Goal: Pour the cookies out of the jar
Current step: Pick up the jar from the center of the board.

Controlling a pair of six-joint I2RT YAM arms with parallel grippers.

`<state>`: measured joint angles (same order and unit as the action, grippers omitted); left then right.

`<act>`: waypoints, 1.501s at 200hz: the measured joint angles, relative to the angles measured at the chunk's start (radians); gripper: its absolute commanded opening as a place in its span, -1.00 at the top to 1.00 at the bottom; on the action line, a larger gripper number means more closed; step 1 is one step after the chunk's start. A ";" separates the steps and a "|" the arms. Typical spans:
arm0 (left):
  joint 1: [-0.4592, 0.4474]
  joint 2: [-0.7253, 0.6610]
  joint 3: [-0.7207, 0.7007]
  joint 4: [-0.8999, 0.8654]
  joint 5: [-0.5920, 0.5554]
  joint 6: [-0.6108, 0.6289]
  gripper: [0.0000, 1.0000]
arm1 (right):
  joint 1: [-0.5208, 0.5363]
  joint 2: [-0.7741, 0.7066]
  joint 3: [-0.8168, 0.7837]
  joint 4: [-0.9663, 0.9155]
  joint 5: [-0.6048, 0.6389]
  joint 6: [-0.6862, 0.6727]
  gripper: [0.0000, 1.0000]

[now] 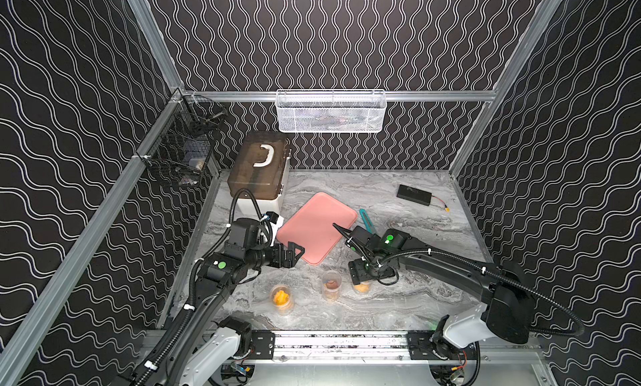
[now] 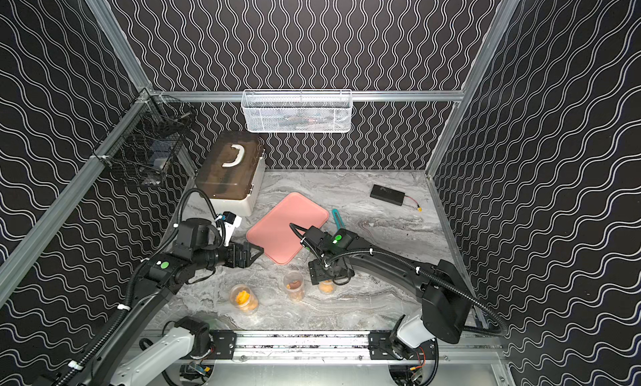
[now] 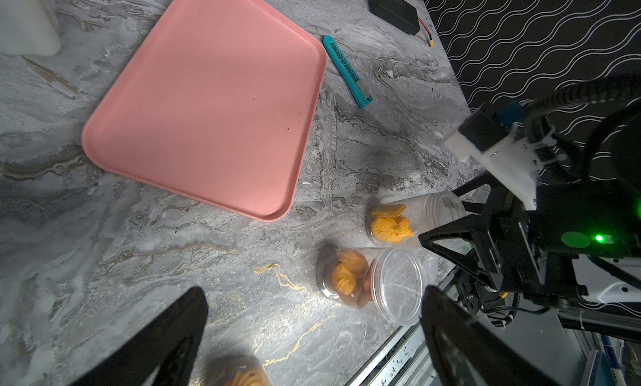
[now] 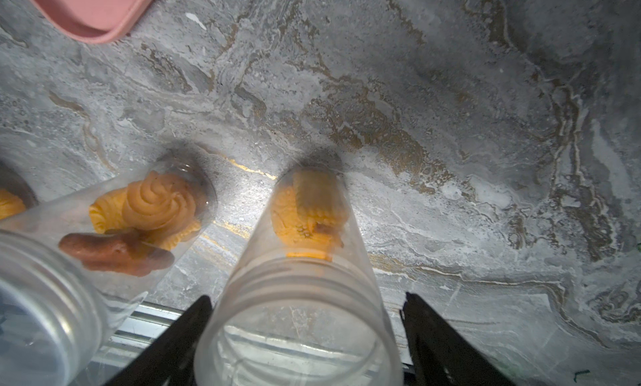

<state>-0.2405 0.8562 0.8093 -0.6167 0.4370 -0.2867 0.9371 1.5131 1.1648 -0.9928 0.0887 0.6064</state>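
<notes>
Three clear lidless jars stand upright near the table's front edge, each holding orange-yellow cookies. My right gripper points down over the rightmost jar and is open. Its jaws straddle the jar's threaded neck, one finger against the wall and the other a little off it. This jar's cookies lie at its bottom. In both top views the gripper hides most of that jar. The middle jar also holds a brown cookie. My left gripper hangs open and empty at the pink tray's near corner.
The leftmost jar stands below my left arm. A brown-lidded storage box sits at the back left. A teal utility knife lies right of the tray and a black battery pack at the back right. Two baskets hang on the walls.
</notes>
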 measured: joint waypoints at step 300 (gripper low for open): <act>-0.020 -0.009 0.000 0.003 -0.004 0.000 -0.98 | 0.002 0.074 -0.004 0.034 0.006 0.000 -0.38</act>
<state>-0.2604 0.8474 0.8093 -0.6140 0.4332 -0.2867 0.9390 1.5871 1.1610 -0.9585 0.0952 0.6060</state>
